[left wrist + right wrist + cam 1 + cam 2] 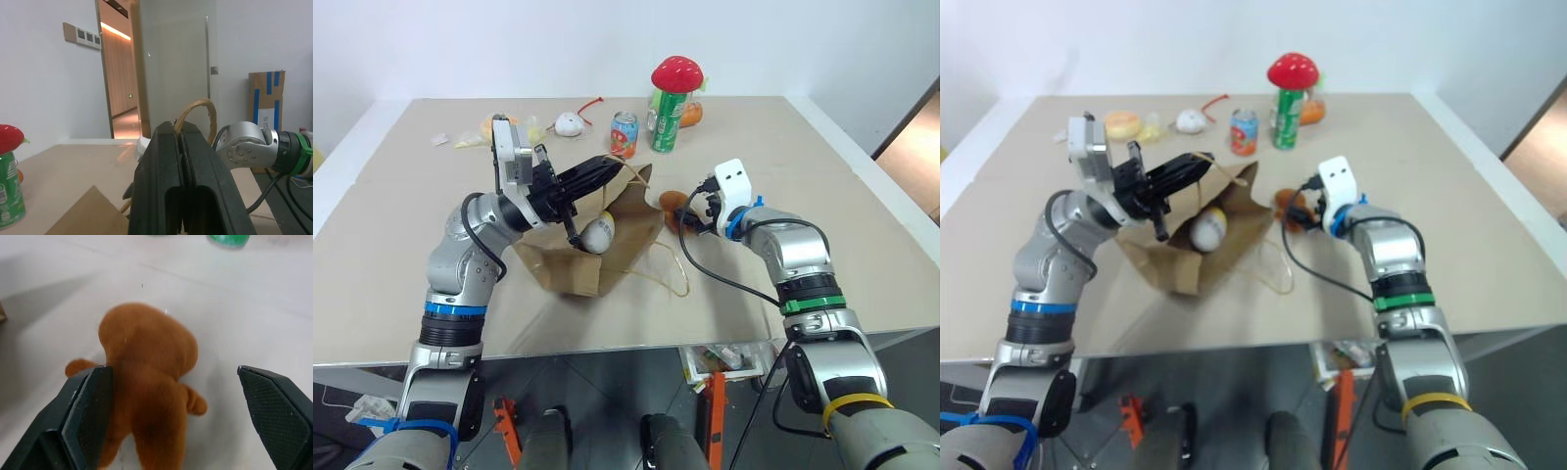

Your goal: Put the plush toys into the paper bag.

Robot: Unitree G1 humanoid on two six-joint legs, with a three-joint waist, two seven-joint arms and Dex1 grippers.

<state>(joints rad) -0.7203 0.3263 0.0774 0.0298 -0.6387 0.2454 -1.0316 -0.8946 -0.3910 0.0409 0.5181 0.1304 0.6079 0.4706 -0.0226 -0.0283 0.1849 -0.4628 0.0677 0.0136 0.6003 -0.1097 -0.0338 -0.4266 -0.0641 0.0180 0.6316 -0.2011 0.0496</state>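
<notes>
The brown paper bag (564, 268) lies on the table with its mouth lifted. My left gripper (613, 165) is shut on one of the bag's twisted-paper handles (196, 105) and holds that edge up. The white-and-yellow egg plush (597, 233) rests inside the bag's mouth. The orange-brown bear plush (146, 367) lies on the table just right of the bag. My right gripper (171, 387) is open, one finger on either side of the bear, the left finger (85, 416) close against its side. The bag's other handle (672, 271) trails on the table.
At the back stand a green can (664, 122) topped by a red mushroom plush (676, 72), a red soda can (624, 133) and a small white toy (570, 123). Yellow and orange items (476, 137) lie at the back left. The table's front edge (607, 351) is near.
</notes>
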